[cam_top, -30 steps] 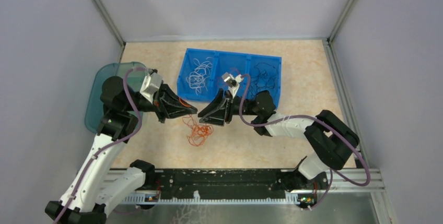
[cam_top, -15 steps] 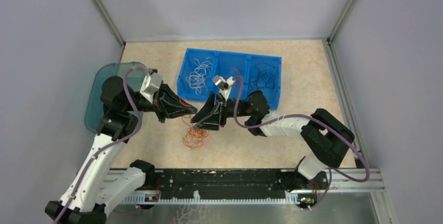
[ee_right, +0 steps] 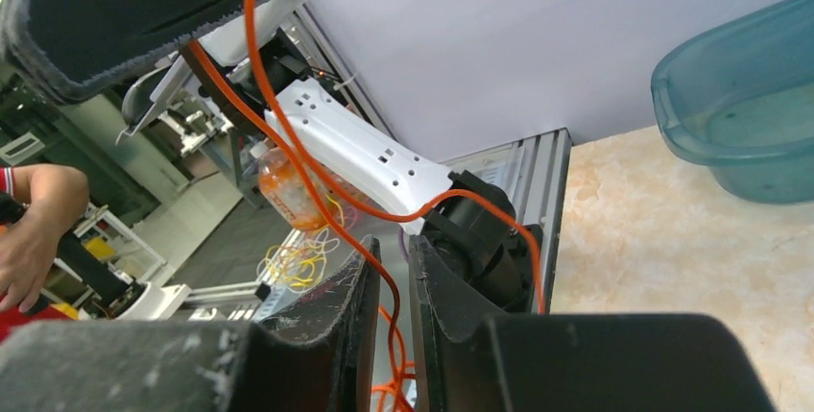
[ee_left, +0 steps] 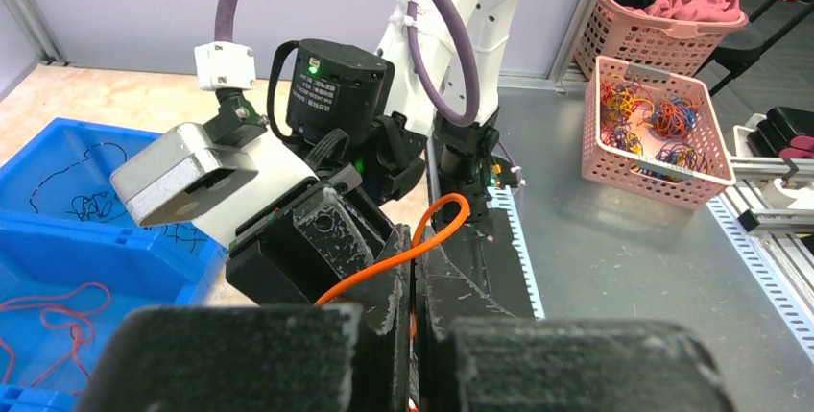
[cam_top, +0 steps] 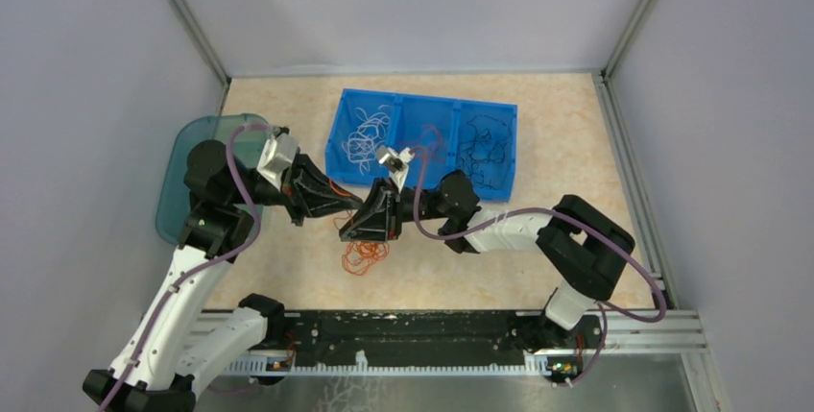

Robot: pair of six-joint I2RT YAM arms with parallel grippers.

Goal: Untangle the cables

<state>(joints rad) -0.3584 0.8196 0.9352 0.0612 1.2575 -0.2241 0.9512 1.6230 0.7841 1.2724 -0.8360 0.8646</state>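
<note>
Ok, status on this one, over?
Left end effector shut on orange cable. Right end effector slightly open, orange strand through the gap. Orange tangle below them. Nothing blocking.

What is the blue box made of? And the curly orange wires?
Blue box: looks like hard plastic, smooth and slightly shiny, with thin moulded walls and dividers.
Orange wires: probably thin metal wire in a smooth, glossy plastic coating. They hold their curls, but the core is not visible.
</note>
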